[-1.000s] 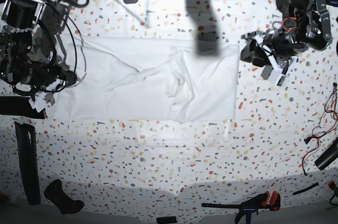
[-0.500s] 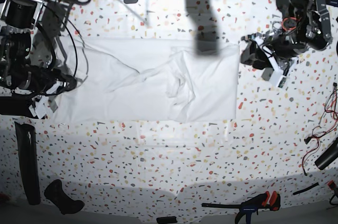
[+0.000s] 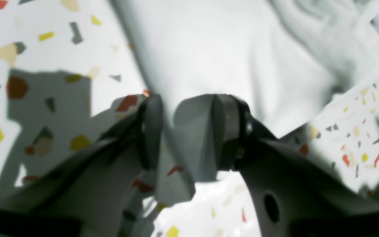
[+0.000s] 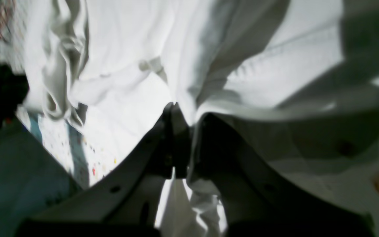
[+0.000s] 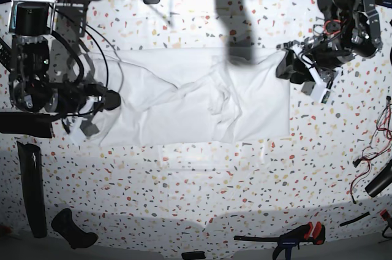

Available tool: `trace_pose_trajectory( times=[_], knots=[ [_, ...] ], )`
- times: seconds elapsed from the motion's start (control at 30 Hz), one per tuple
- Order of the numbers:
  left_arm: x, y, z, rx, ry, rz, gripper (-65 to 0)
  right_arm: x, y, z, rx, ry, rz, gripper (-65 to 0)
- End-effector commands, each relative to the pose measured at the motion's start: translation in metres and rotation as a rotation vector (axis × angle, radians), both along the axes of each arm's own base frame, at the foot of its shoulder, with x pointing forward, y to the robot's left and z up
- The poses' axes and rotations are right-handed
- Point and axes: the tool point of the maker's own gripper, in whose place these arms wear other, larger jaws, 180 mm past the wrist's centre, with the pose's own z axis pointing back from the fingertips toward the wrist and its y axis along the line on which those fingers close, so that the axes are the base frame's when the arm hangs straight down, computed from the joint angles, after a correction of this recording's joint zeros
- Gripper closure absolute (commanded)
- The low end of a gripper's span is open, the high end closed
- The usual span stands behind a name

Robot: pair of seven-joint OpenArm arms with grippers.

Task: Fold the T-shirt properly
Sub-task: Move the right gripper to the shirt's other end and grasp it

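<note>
Right gripper point(image 4: 184, 138) has its jaws pinched tight on a fold of the T-shirt point(image 5: 184, 103), soft thin white cloth bunching between them. Left gripper point(image 3: 184, 131) sits half open at the shirt's other edge, nothing clamped that I can see. Shirt lies as a broad creased rectangle across the speckled terrazzo tabletop point(image 5: 196, 186), wrinkles gathered mid-cloth

- Desk point(image 5: 202, 198): broad bare band between the T-shirt point(image 5: 190, 97) and the near edge.
- Near-edge obstacles: clamp point(image 5: 294, 235) at right, black bar point(image 5: 32, 186) and black handle point(image 5: 72, 229) at left.
- Right edge: loose cables point(image 5: 373, 143).
- Shirt ends: left tool point(image 5: 291, 64) and right tool point(image 5: 101, 103) occupy both.
</note>
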Motion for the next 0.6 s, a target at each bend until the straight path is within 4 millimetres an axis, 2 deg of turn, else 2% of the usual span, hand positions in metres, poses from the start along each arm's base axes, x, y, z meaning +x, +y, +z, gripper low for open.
trace_pose_trajectory(
  times=[0.0,0.2,0.4,0.57],
  knots=[
    [0.010,0.000,0.015,-0.017,-0.062,0.000,-25.1,0.017,0.001,0.022,0.009,-0.070,0.011,0.0],
    [0.009,0.008,0.006,0.060,-0.046,-0.002,-25.1,0.043,0.025,0.053,0.037,-0.165,0.051,0.0],
    [0.011,0.007,0.009,0.045,-0.061,0.003,-25.1,0.065,0.060,0.083,0.063,-0.267,0.091,0.0],
    [0.011,0.001,0.011,0.016,-0.066,0.005,-25.1,0.080,0.096,0.105,0.132,-0.320,0.122,0.0]
  ],
)
